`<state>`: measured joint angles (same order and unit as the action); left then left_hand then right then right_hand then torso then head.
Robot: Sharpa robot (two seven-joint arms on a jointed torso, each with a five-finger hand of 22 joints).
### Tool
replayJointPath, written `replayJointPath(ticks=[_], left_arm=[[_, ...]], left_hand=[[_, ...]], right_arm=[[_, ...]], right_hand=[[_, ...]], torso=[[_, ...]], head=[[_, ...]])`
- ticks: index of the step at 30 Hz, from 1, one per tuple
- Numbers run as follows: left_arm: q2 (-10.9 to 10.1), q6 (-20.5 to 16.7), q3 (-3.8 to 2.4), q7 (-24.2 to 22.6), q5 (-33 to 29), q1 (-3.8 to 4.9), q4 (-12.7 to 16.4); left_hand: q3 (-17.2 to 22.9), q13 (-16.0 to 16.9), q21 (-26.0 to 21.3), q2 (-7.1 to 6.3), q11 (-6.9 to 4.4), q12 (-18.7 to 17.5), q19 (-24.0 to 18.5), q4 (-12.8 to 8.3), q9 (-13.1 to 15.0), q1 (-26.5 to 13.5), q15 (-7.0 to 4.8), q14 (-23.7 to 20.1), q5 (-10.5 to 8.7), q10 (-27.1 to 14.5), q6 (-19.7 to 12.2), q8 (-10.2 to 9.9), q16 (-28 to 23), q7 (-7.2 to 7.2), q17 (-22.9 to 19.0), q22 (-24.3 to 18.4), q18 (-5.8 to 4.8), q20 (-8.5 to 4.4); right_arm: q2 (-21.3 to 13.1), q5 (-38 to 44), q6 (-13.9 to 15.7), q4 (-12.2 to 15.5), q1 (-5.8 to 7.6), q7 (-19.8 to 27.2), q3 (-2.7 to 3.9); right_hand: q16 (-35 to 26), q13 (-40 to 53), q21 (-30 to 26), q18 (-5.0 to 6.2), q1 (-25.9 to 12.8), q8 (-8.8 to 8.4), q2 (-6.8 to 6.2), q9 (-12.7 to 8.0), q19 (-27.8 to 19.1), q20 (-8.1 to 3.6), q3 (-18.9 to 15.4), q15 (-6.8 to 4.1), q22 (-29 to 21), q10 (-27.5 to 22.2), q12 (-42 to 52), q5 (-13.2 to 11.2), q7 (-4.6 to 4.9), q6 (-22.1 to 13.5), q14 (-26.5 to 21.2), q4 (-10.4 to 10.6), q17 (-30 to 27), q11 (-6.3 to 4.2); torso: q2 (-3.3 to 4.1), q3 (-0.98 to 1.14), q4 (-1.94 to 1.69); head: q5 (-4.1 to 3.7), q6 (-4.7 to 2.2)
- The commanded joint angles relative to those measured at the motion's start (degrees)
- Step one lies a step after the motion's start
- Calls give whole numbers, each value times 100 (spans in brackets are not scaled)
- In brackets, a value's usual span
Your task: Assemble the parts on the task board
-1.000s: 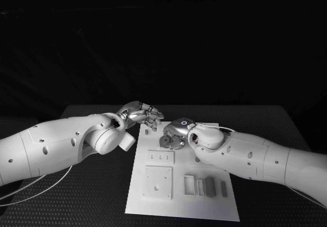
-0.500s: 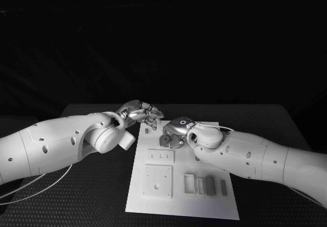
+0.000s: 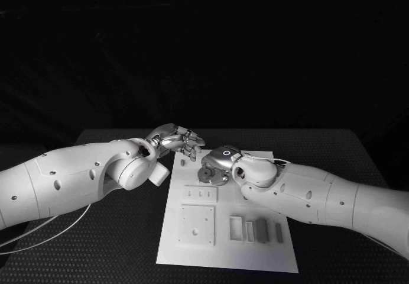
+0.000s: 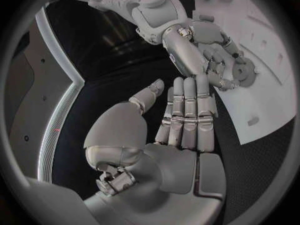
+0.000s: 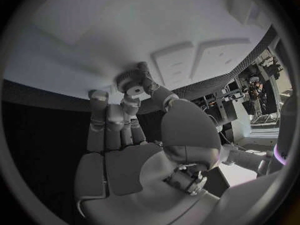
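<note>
While the right hand sits low over the far end of the task board, it pinches a small round gear-like part between thumb and fingertips, the toothed disc right on the white surface. The left hand hovers just beside it at the board's far left corner — fingers bent and close together, nothing in them. Nearer the robot, the board has a square plate and a row of narrow upright blocks — well apart from both hands.
</note>
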<state>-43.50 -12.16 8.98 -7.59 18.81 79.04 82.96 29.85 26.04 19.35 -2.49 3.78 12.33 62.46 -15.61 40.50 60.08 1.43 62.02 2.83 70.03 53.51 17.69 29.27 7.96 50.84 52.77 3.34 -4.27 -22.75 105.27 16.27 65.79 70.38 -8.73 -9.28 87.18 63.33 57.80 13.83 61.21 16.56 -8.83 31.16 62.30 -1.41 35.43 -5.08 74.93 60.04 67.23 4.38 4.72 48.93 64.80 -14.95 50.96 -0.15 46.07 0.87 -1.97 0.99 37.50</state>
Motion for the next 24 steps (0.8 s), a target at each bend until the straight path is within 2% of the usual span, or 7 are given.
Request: replayJointPath(ticks=[1, 4, 8, 19, 24], left_arm=[[17, 76, -4, -53, 14, 7, -1], [20, 76, -4, -54, 14, 7, -9], [18, 71, -4, -56, 14, 7, -13], [7, 57, -4, -63, 14, 7, -8], [-2, 59, -4, -62, 14, 7, -9]], left_hand=[[2, 8, -38, -25, 8, -35, -12, 21, 10, -23, 3, -9, -3, -29, -35, -34, -30, 7, 8, 9, 67, 10], [3, 10, -38, -24, 8, -36, -12, 22, 11, -24, 4, -8, -3, -29, -35, -35, -31, 7, 9, 9, 67, 10], [3, 11, -39, -22, 8, -37, -12, 23, 12, -25, 4, -8, -3, -30, -35, -36, -32, 7, 10, 10, 67, 10], [4, 17, -42, -18, 8, -40, -12, 24, 16, -26, 4, -8, -3, -30, -35, -39, -36, 7, 14, 13, 67, 10], [4, 20, -43, -17, 8, -41, -12, 24, 18, -26, 4, -7, -3, -30, -34, -39, -38, 7, 16, 14, 67, 10]], right_arm=[[-21, 131, -137, -28, -74, -20, -56], [-32, 93, -39, -1, -74, -12, -55], [-37, 89, 219, 22, -75, -50, -55], [-89, 189, 790, 110, -74, -295, -50], [-144, 241, 906, 202, -72, -400, -39]], right_hand=[[39, -14, 35, 117, 46, 66, 119, 40, 27, -1, 17, -39, 100, -210, 34, 17, 167, 883, 18, -36, -10, 35], [45, -34, 45, 117, -3, 81, 264, 66, 42, 1, 6, -56, 101, -182, 36, 15, 148, 925, 40, -29, -20, 16], [51, -49, 50, 117, -36, 93, 348, 84, 55, -3, 6, -70, 100, -162, 36, 18, 130, 960, 57, -21, -26, 1], [65, -70, 65, 117, -19, 109, 351, 107, 87, -21, 11, -96, 99, -120, 36, 18, 105, 1009, 92, -72, -29, -25], [67, -78, 71, 117, -14, 111, 337, 113, 100, -28, 13, -104, 98, -104, 35, 18, 99, 1021, 112, -84, -21, -32]], torso=[[-1, 3, 3], [-5, 4, -5], [-4, 5, -15], [-4, 0, -10], [-6, 0, -10]], head=[[-11, 2], [-18, 0], [-25, -1], [-19, -36], [-20, -49]])
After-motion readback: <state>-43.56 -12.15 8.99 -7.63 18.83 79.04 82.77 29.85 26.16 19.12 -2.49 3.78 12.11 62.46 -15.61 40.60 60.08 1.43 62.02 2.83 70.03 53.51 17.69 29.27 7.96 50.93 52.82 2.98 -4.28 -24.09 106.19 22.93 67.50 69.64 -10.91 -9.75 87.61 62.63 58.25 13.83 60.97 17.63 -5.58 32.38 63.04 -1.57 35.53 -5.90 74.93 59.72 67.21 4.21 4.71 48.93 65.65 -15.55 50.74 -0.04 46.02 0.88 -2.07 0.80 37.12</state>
